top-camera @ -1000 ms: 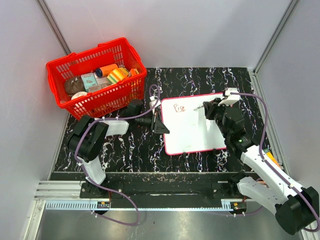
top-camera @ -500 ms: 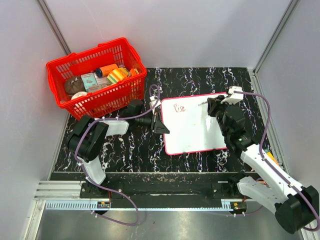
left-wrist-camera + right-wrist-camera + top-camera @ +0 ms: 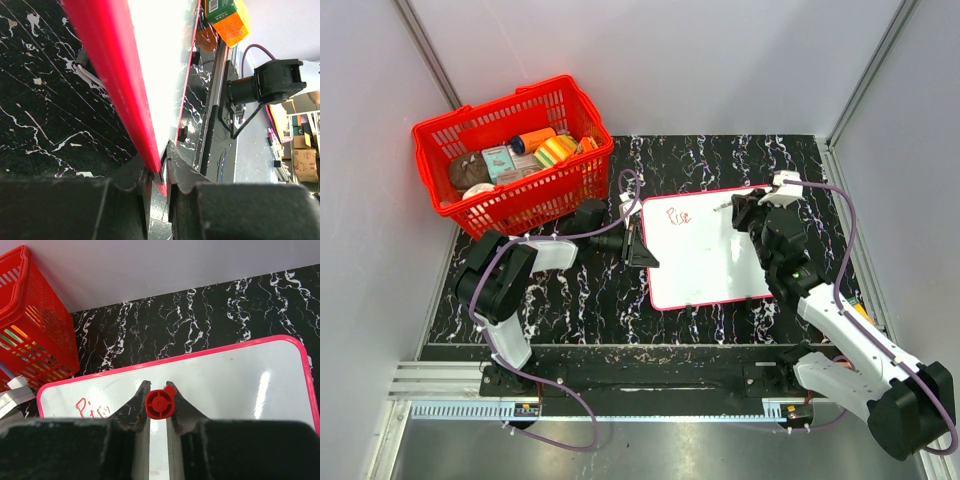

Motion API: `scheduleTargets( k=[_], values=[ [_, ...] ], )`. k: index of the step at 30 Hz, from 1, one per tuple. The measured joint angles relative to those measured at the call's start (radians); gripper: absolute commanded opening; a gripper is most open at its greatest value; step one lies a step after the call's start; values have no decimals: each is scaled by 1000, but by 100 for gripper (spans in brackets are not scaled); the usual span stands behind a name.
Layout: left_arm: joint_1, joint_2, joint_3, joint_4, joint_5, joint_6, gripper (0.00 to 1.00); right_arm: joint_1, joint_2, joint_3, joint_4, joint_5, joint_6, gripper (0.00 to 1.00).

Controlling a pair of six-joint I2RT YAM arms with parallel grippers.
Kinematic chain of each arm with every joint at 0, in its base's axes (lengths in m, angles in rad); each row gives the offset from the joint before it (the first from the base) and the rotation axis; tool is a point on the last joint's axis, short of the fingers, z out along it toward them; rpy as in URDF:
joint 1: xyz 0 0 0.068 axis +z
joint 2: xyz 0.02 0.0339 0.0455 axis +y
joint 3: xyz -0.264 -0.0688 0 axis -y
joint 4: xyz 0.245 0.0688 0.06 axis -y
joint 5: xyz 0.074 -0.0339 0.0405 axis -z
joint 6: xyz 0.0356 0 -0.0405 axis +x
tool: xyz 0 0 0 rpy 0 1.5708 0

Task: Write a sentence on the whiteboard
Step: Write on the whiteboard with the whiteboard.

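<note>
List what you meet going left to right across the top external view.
Basket → left gripper, clamped on the whiteboard edge → red writing → right gripper, holding a marker.

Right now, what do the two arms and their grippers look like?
Both arms match: black joint housings, white link covers, on the left arm and right arm. A purple cable loops along each. The left gripper and right gripper have black tapered fingers.
</note>
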Motion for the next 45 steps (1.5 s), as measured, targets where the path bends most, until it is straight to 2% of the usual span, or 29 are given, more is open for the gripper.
scheduleTargets(
  k=[15, 25, 45],
  values=[
    [0, 0, 0, 0, 0, 0, 0, 0, -6, 2, -28, -51, 11, 0],
    [0, 0, 0, 0, 0, 0, 0, 0, -25, 1, -70, -40, 11, 0],
    [-1, 0, 0, -2, 0, 0, 0, 0, 0, 10, -35, 11, 27, 0]
  ],
)
